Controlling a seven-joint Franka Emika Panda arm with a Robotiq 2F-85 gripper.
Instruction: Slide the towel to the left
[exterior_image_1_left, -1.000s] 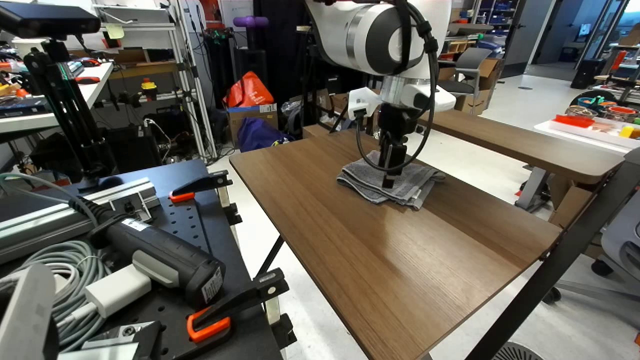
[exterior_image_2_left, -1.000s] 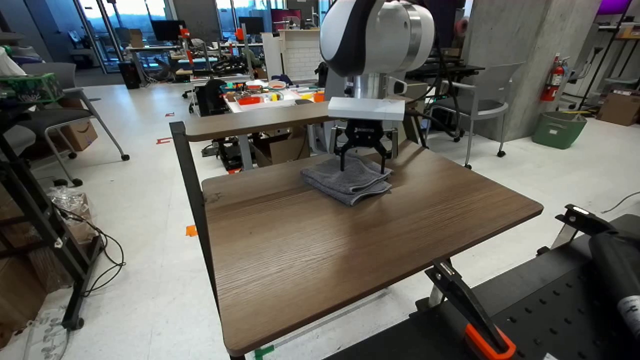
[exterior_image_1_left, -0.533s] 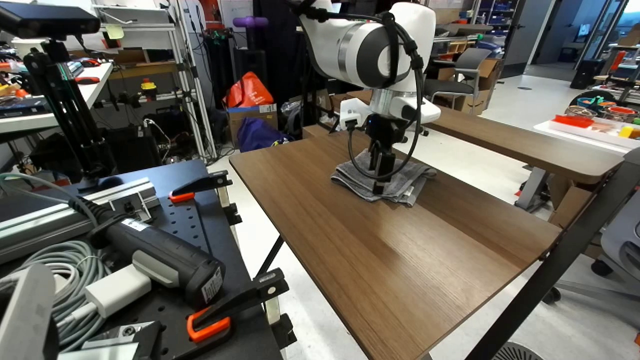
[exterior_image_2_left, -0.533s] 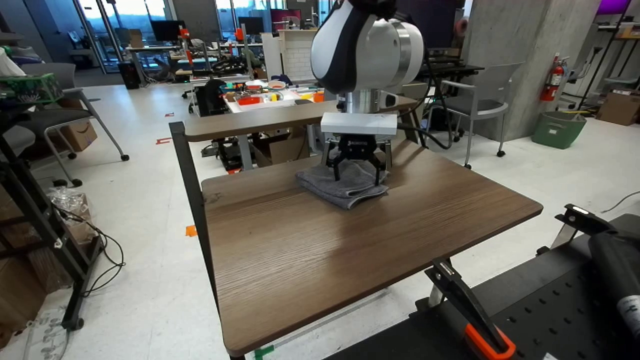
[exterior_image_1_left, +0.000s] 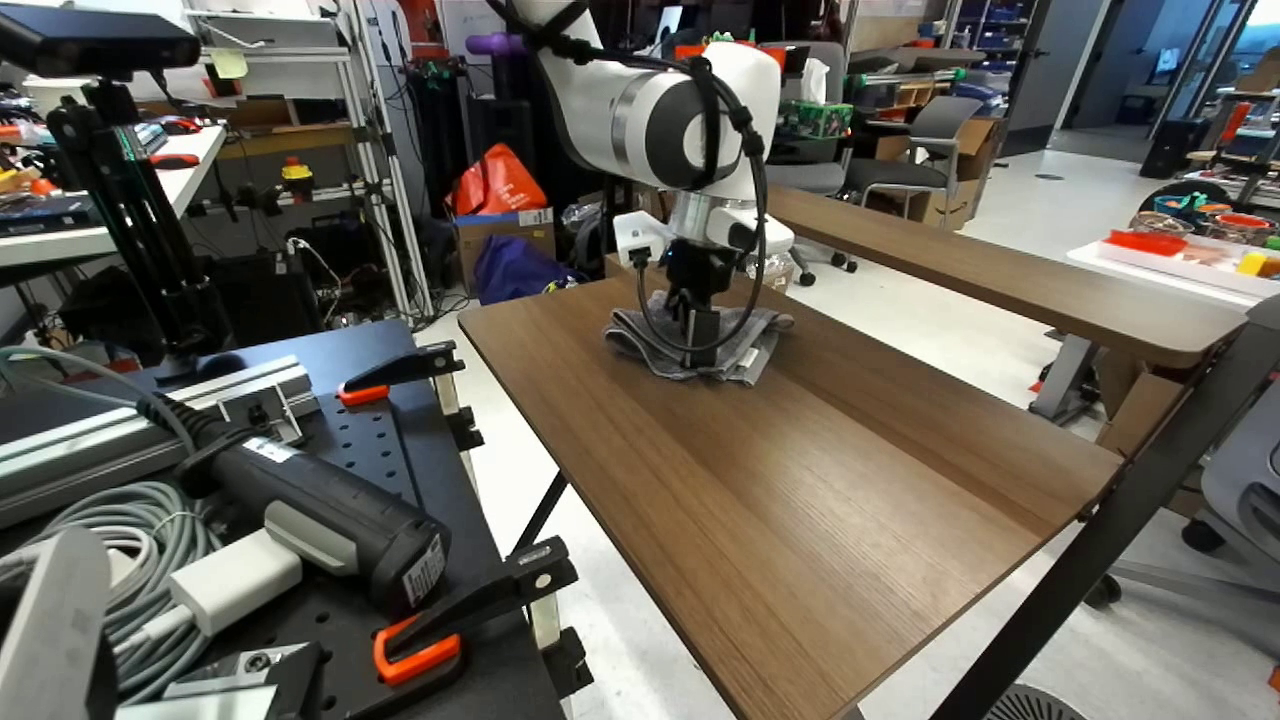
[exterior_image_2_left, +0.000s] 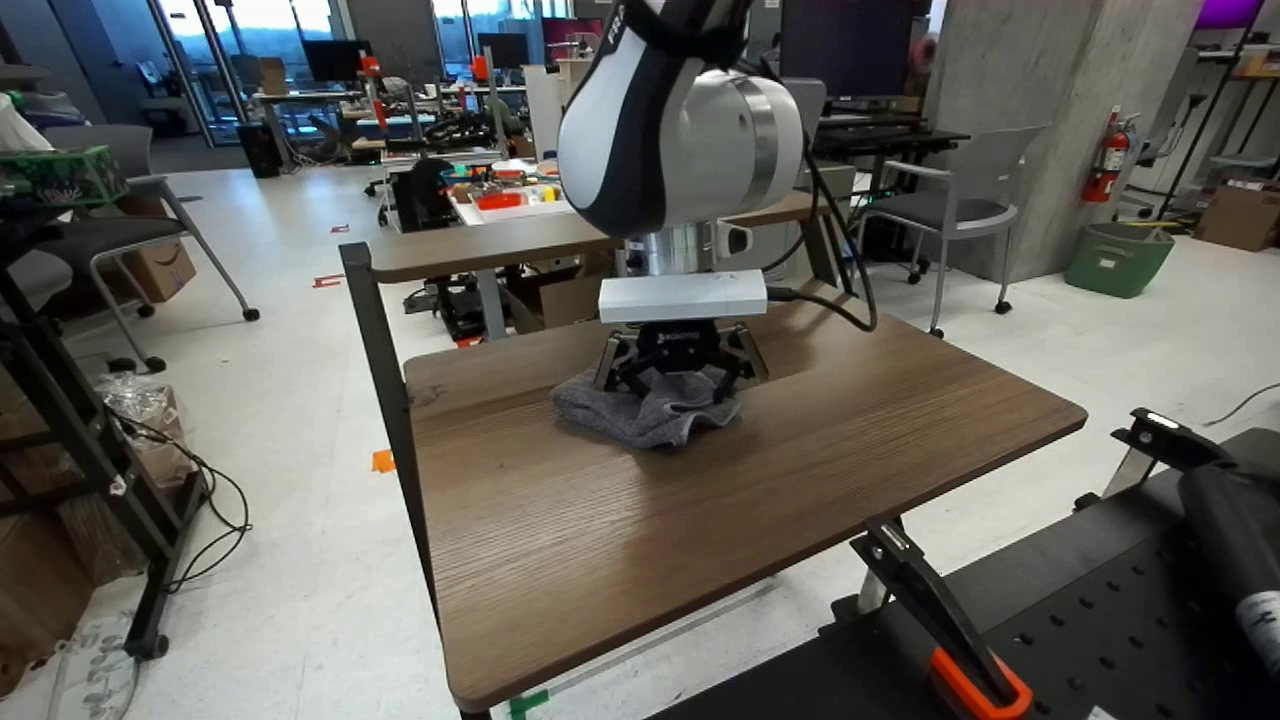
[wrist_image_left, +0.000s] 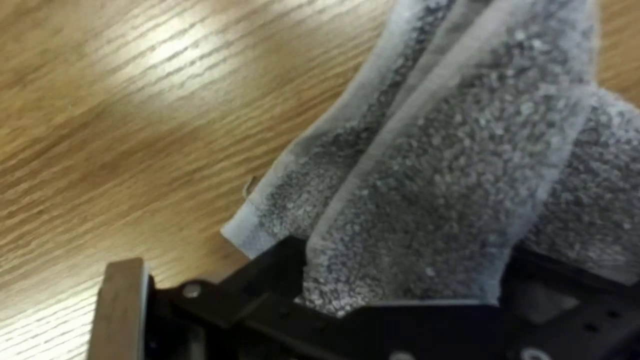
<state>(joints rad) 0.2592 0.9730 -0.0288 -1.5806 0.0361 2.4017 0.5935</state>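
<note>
The grey towel lies rumpled and folded on the wooden tabletop. It shows in both exterior views (exterior_image_1_left: 665, 358) (exterior_image_2_left: 640, 415), bunched up under the gripper. In the wrist view the towel (wrist_image_left: 430, 190) fills the middle and right, rising between the two fingers. My gripper (exterior_image_2_left: 683, 392) points down and presses into the towel; it also shows in an exterior view (exterior_image_1_left: 697, 362). Its fingers stand apart with cloth between them. In the wrist view the gripper (wrist_image_left: 405, 280) is at the bottom edge. The fingertips are hidden in the folds.
The wooden tabletop (exterior_image_1_left: 770, 480) extends around the towel. A narrow raised wooden shelf (exterior_image_2_left: 500, 245) runs along one side, held by a dark post (exterior_image_2_left: 380, 400). A black bench (exterior_image_1_left: 340, 430) with clamps and a scanner-like tool stands beside the table. A black cable (exterior_image_1_left: 762, 230) loops by the wrist.
The gripper and towel have moved together across the table, to the left in both exterior views. The gripper sits lower in the cloth, and the towel is more bunched up.
</note>
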